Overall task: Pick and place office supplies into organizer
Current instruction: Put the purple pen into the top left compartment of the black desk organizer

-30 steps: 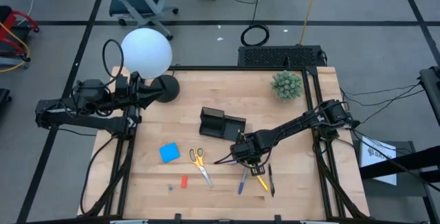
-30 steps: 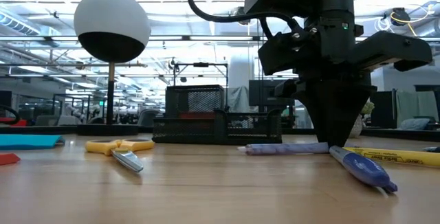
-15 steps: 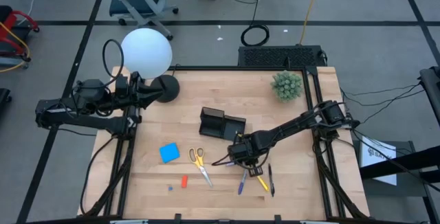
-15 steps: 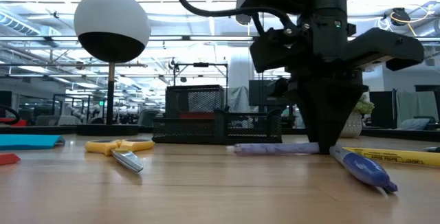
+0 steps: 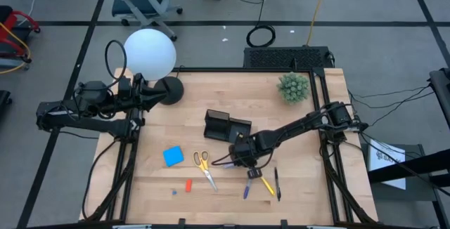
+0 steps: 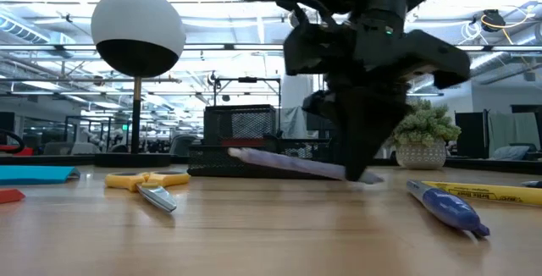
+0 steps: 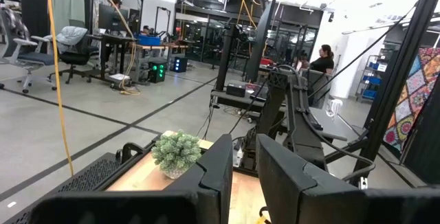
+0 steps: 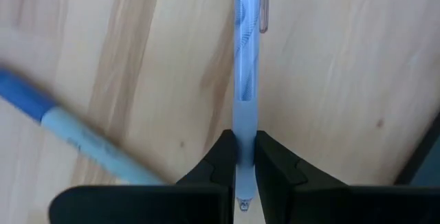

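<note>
My right gripper [image 5: 244,161] is shut on a pale blue pen [image 6: 288,165] just in front of the black organizer [image 5: 226,126], at the table's middle. The pen also shows in the right wrist view [image 8: 246,59]. On the table lie a blue pen [image 5: 247,187], a yellow pen [image 5: 267,184], a black pen [image 5: 277,184], yellow-handled scissors [image 5: 204,167], a blue pad [image 5: 173,156] and a small red piece [image 5: 188,185]. My left gripper [image 7: 245,169] waits at the far left by the lamp, fingers a narrow gap apart, empty. My right gripper pinches the pale blue pen between its two fingers, near one end of the barrel [image 8: 245,138]. The fingers [image 6: 360,153] point down from above and lie across the pen. The pen is tilted, its long free end [image 6: 241,152] raised toward the organizer.
A white globe lamp [image 5: 150,53] with a round black base [image 5: 169,90] stands at the far left. A green spiky plant [image 5: 293,87] stands at the far right. A tiny blue bit [image 5: 173,192] lies near the red piece. Bare wood lies along the near edge.
My right gripper has gone toward the table's left edge and the organizer, staying shut on the pale blue pen. The pen, which lay level on the table, is now tilted, its free end raised and drawn away from the other pens.
</note>
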You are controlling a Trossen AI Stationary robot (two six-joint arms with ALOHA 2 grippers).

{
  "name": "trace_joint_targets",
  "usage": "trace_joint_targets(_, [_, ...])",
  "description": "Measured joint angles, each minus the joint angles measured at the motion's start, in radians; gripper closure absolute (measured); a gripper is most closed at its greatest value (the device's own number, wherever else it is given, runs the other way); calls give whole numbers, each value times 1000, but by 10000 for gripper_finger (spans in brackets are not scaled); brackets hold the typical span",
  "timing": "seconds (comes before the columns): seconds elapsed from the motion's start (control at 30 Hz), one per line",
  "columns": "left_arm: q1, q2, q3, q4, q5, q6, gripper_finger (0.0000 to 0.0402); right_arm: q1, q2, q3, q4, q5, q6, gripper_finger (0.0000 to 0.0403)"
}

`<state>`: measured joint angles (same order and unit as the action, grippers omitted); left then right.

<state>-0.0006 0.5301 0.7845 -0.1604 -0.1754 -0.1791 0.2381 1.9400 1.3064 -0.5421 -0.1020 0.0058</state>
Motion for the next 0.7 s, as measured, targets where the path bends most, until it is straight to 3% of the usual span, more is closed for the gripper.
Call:
trace_joint_targets(0.6, [0,0,0,0,0,0,330,-103,-3,14,291,2,-66,377])
trace_joint_targets(0.7, [0,0,0,0,0,0,330,-119,-4,44,300,54,-90,377])
